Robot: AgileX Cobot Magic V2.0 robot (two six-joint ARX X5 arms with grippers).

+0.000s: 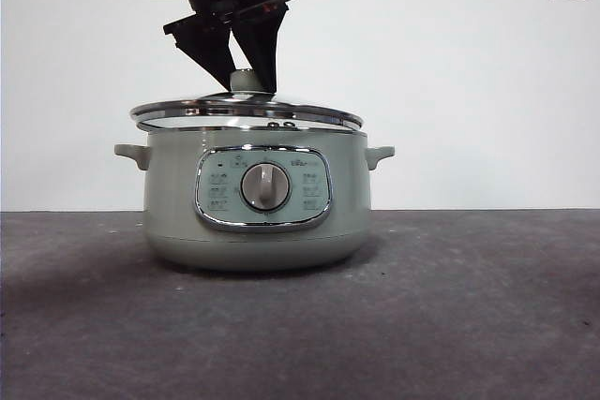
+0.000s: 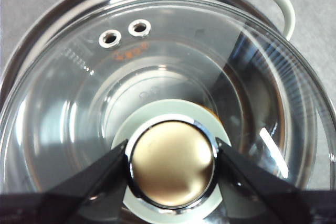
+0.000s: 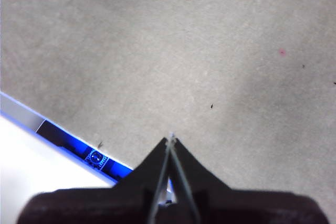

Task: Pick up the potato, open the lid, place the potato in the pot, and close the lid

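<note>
I have the left end effector (image 2: 170, 162) clamped on the lid (image 1: 247, 115)'s knob (image 1: 247, 81), at the lid's centre, to control its seating.

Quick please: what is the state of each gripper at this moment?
Left gripper: closed on the lid's knob, lid just above the pot.
Right gripper: closed, holding nothing, above the table.
</note>
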